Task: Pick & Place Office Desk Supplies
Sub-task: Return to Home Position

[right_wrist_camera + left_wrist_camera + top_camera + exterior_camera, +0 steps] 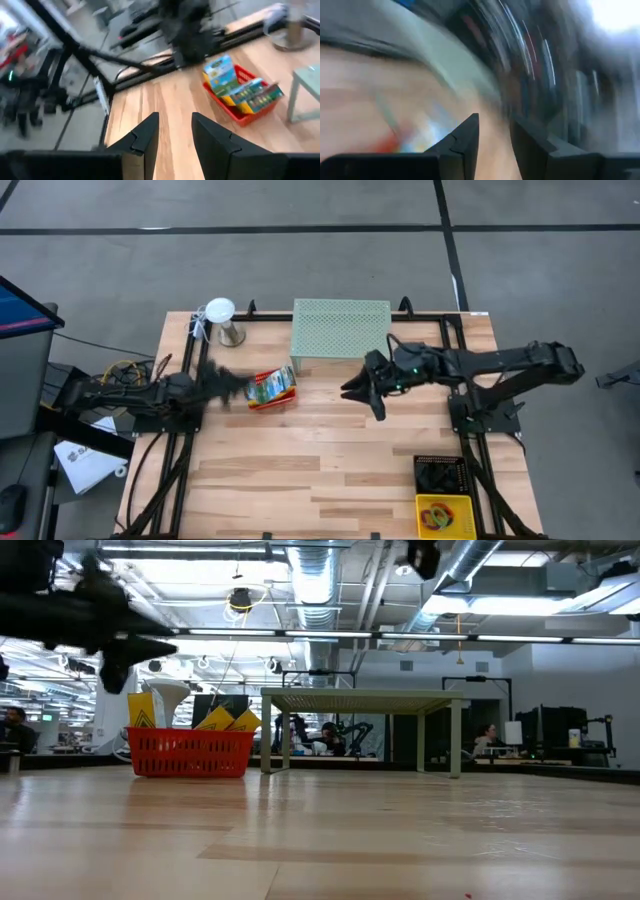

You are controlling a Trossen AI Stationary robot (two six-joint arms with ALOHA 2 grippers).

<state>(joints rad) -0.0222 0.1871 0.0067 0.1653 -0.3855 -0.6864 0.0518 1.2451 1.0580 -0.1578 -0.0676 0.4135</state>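
Several yellow-green crayon boxes [272, 387] stand tilted in a red tray [283, 402] left of the table's middle; the right wrist view shows the boxes [239, 86] too, and their tops [228, 721] stick out in the low view. My left gripper [228, 386] hovers just left of the tray, raised off the table [120, 640], partly shut and empty [495, 135]. My right gripper [362, 392] hangs right of the middle, open and empty [175, 132], pointing toward the tray. Coloured elastic loops [443, 515] lie in a yellow tray. I see no card pack, and no clips that I can make out.
A mint-green mesh shelf [340, 330] stands at the far edge. A white lamp-like stand [222, 318] is at the far left. A black tray [440, 473] and the yellow tray [424, 506] sit at the near right corner. Bare wood lies between the arms.
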